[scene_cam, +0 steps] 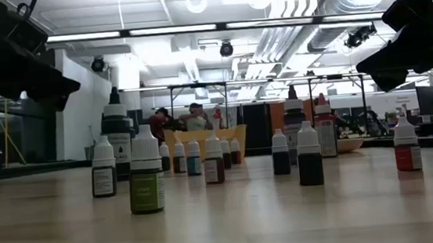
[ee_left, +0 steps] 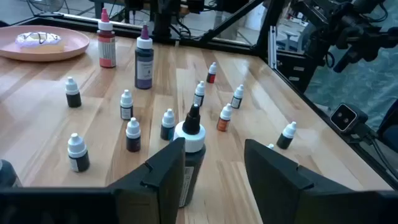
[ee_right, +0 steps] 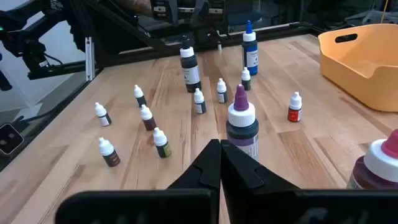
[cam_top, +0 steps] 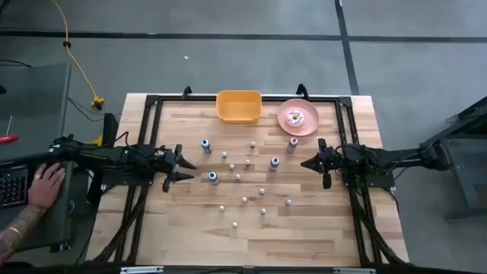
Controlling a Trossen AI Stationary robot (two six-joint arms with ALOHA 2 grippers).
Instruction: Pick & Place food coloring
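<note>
Food coloring bottles upright mid-table, tips skyward, long axes vertical. Left gripper at nine o'clock, fingers spread, empty. Right gripper at three o'clock, pinched closed, empty.

Small food coloring bottles stand scattered across the table's middle, with wide gaps between them. The near strip of table lies bare, while a yellow bin and pink plate line the far edge.

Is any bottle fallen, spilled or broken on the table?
No. The food coloring bottles all stand upright with caps on, and the table shows no spill. Nothing stands out.
</note>
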